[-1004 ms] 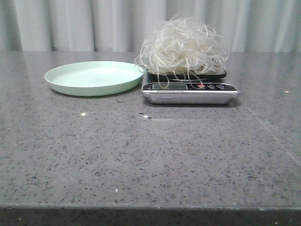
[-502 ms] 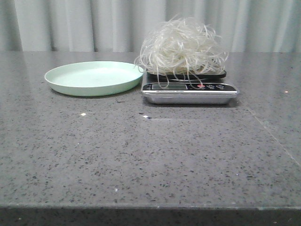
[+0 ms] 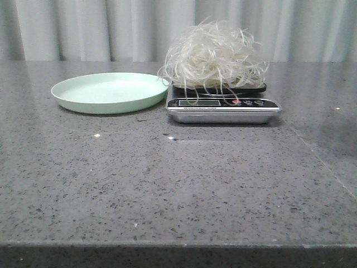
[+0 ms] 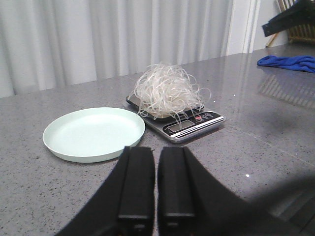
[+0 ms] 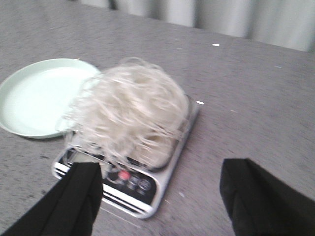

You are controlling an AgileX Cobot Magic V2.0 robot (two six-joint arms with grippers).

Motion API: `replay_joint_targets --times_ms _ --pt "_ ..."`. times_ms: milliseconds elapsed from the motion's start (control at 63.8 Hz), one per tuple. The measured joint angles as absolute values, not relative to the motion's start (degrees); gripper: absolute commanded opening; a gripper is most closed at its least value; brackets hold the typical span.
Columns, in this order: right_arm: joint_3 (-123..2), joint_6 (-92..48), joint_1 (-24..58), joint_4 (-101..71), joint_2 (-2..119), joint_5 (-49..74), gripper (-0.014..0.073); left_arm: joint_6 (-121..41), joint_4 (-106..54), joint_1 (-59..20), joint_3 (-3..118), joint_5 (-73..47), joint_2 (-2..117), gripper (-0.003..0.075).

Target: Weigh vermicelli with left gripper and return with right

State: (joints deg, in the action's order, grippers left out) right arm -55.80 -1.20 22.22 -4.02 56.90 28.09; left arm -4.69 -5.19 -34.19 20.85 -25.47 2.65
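Right gripper (image 5: pixel 160 196), its fingers spread wide apart, hangs over the near edge of the scale (image 5: pixel 147 194), nearer than its partner. Ahead between them sits the vermicelli (image 5: pixel 129 115), heaped on the scale beside the empty plate (image 5: pixel 29 98). Left gripper (image 4: pixel 156 184) is closed, well back.

You see 2 matte black fingers on the left gripper (image 4: pixel 156 196), flat rectangular slabs with rounded top corners (a faint sheen on their faces). The right gripper (image 5: pixel 162 191) shows blunt, blurred black fingers.
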Motion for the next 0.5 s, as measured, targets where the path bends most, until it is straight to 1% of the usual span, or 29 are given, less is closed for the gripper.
replay_joint_targets --times_ms 188,392,502 --pt "-68.4 -1.3 28.0 -4.0 72.2 32.1 0.06 -4.7 -5.2 -34.2 20.8 -25.5 2.6 0.0145" --pt "-79.1 -1.4 28.6 -4.0 87.0 38.8 0.06 -4.7 -5.2 -34.2 20.8 -25.5 2.6 0.0145" --pt "-82.6 -1.4 28.6 -4.0 93.2 41.5 0.06 -4.7 -5.2 -34.2 20.8 -25.5 2.6 0.0145"
